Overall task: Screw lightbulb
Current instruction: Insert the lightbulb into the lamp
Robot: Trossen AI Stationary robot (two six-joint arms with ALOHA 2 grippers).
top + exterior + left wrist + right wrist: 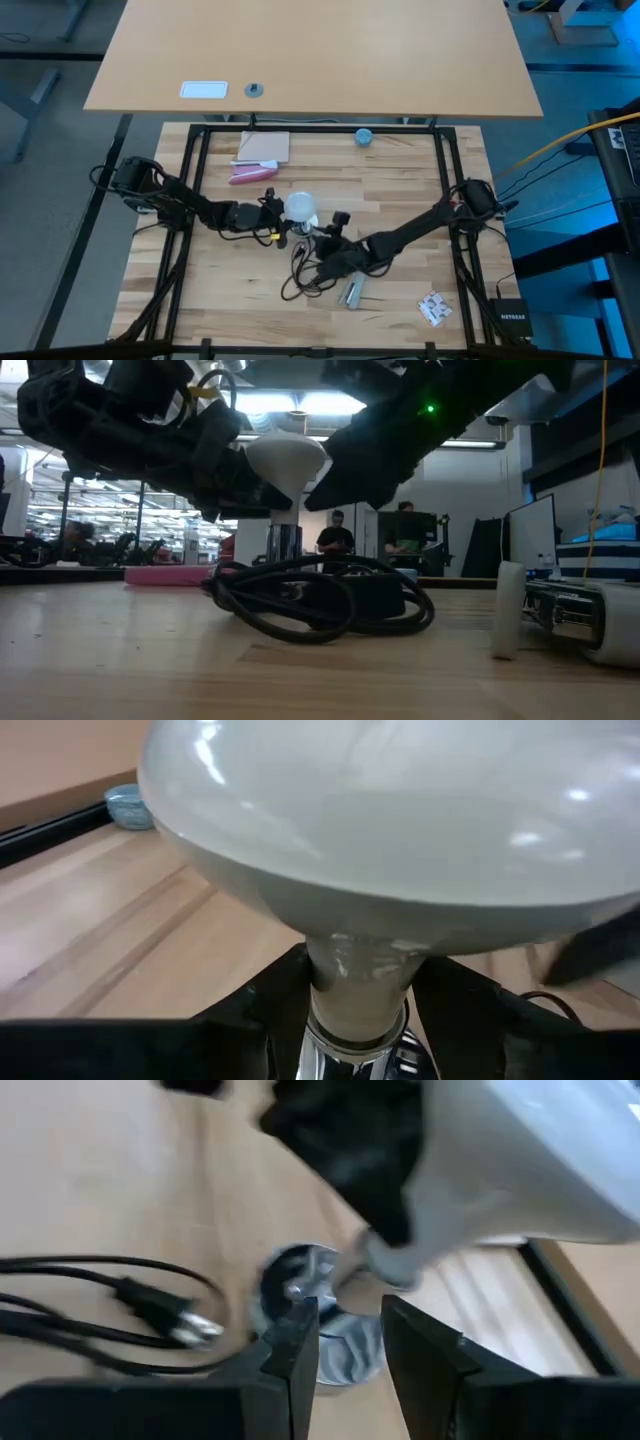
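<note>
The left gripper [350, 1010] is clenched on the grey neck of the lightbulb [299, 207], holding it upright over the middle of the wooden table [400, 180] — globe up, neck just above a shiny metal socket [320, 1330]. The right gripper [350, 1340] is part-open and empty above that socket, beside a coiled black power cord [310, 595] with its plug [165, 1315] — cord lying on the tabletop.

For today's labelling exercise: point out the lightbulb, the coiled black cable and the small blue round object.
lightbulb [285, 460]: low view, on its white globe.
coiled black cable [300, 610]: low view, on the front loop.
small blue round object [364, 136]: high view, on its middle.
</note>
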